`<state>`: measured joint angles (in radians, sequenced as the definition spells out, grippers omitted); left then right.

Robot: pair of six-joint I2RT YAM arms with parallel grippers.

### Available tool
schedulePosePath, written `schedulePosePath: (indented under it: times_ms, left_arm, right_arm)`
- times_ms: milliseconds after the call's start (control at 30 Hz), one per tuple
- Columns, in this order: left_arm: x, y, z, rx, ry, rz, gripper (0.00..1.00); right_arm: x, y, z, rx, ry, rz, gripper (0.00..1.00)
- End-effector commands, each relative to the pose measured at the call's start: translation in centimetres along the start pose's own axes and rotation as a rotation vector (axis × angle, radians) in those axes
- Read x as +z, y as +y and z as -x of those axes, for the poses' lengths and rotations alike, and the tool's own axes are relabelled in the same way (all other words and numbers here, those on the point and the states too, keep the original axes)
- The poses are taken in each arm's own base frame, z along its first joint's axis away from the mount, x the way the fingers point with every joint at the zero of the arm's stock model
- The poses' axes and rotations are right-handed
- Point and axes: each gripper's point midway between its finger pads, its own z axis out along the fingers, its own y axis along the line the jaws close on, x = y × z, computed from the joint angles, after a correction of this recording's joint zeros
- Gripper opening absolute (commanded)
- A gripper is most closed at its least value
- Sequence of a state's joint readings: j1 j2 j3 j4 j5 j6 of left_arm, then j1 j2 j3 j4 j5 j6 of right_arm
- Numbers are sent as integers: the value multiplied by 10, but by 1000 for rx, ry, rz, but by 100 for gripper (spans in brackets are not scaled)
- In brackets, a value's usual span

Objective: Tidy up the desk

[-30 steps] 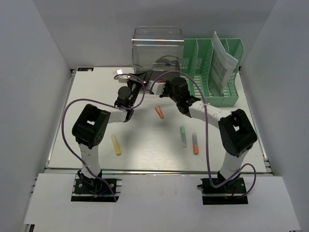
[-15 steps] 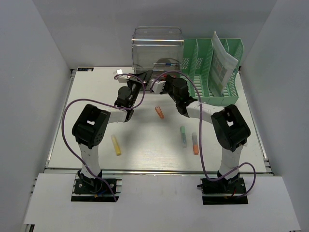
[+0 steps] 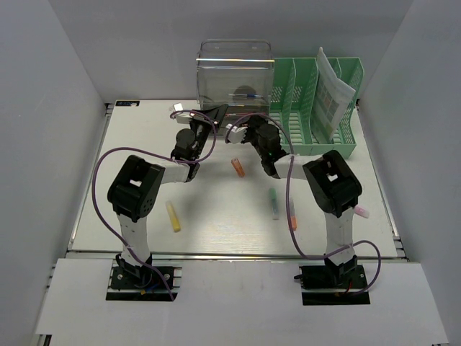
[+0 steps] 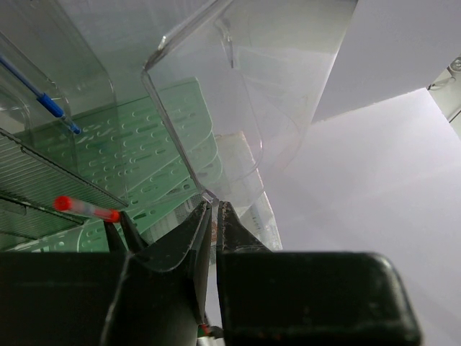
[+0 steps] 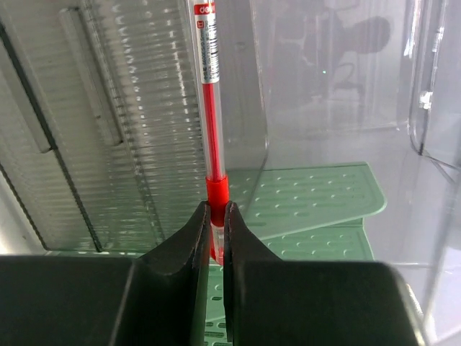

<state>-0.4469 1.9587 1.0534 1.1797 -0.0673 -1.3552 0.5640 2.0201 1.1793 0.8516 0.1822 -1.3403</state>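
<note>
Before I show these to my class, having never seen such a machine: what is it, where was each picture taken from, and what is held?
These are two robot arms bolted at a desk. One picture looks down from above; the other two come from cameras on the wrists. On the desk lie a yellow marker, two orange markers and a green marker, before a clear drawer unit and a green file rack. The right gripper is shut on a red pen; the left gripper seems to pinch the drawer edge.

Back wall [image 3: 130, 50]: plain pale grey.
Left wall [image 3: 43, 158]: grey, bare.
Right wall [image 3: 428, 158]: grey, bare.
Light: soft, even, with faint shadows.
</note>
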Motion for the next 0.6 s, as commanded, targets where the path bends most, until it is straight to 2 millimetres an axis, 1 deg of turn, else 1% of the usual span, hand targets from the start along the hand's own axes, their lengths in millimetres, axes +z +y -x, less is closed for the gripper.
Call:
schedulePosePath:
  times_ms: [0,33,67,100,200,300,400,467,567]
  left_arm:
    - [5,-50,18,-8,-43,-112,0]
    - [6,-50,18,-7,-43,-112,0]
    - [5,-50,18,-7,-43,-112,0]
    - [5,-50,18,-7,-43,-110,0]
    - [5,-49,18,-8,-42,-109,0]
    - [5,-48,18,-6,-42,-106,0]
    - [5,-48,18,-8,-42,-106,0]
    - [5,-48,18,-8,-42,-107,0]
    - [5,-47,18,-6,-42,-106,0]
  right_arm:
    - [2,-32,1,-59,4,-148,0]
    - [3,-33,-1,-78,12,-152,0]
    - [4,-30,-1,-84,15,-151,0]
    - [5,-33,-2,-86,17,-163,0]
    - [7,-31,-6,-108,35,-164,0]
    - [6,-33,-4,-143,34,-189,0]
    - [6,-38,-6,-193,46,-238,0]
    - [5,-45,-6,-216,55,-300,0]
    - [4,-47,-8,-235,66,-341,0]
